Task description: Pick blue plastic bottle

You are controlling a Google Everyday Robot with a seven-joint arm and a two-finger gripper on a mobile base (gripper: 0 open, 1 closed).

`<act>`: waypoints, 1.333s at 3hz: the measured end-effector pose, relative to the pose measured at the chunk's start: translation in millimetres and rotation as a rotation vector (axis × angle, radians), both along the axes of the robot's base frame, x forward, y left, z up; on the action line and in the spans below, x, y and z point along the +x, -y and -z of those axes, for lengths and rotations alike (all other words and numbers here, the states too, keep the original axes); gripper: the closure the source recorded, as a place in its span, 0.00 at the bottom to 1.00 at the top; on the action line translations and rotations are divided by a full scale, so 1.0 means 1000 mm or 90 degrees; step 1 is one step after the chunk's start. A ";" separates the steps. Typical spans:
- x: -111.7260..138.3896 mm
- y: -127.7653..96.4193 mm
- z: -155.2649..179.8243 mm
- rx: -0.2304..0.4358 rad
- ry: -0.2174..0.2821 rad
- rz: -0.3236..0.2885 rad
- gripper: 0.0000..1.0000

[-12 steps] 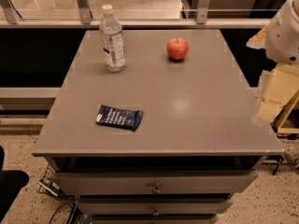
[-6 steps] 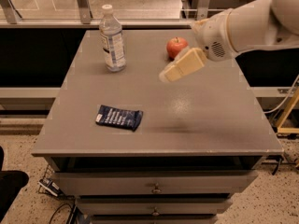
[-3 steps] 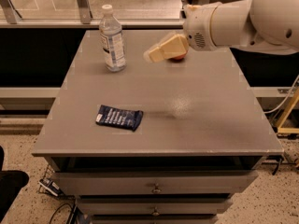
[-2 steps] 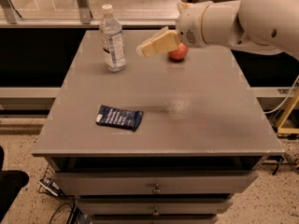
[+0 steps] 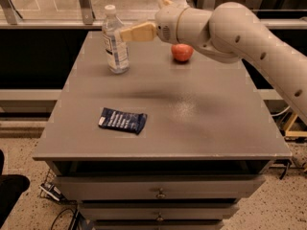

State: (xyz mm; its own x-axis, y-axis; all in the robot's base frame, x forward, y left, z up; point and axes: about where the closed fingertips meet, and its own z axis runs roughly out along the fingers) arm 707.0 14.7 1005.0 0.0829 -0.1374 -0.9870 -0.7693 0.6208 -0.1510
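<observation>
Swinging in from the right edge of the scene over the last few seconds, the single white arm (image 5: 249,35) now reaches leftward across the back of the table, and its gripper (image 5: 136,32) has arrived at the bottle instead of hanging off to the side. Nothing else has shifted.

One grey table (image 5: 206,128) fills most of the view, with a stack of drawers (image 5: 120,188) beneath its front edge; two small round knobs (image 5: 160,194) show on them, one above the other. The arm crosses above the far right part of the tabletop.

One blue plastic bottle (image 5: 116,47) stands upright near the far left corner, white cap on top. The gripper's tan tip overlaps its upper part, at about shoulder height; whether they touch cannot be told, but the gripper is spread open.

One dark blue snack packet (image 5: 122,120) lies flat toward the front left, well apart from the bottle. One red apple (image 5: 182,52) sits at the back, right of the bottle and partly under the arm.
</observation>
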 end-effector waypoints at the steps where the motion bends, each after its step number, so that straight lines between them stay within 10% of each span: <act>1: 0.013 -0.031 0.007 0.051 -0.002 -0.022 0.00; 4: 0.017 -0.084 0.043 0.023 -0.060 -0.010 0.00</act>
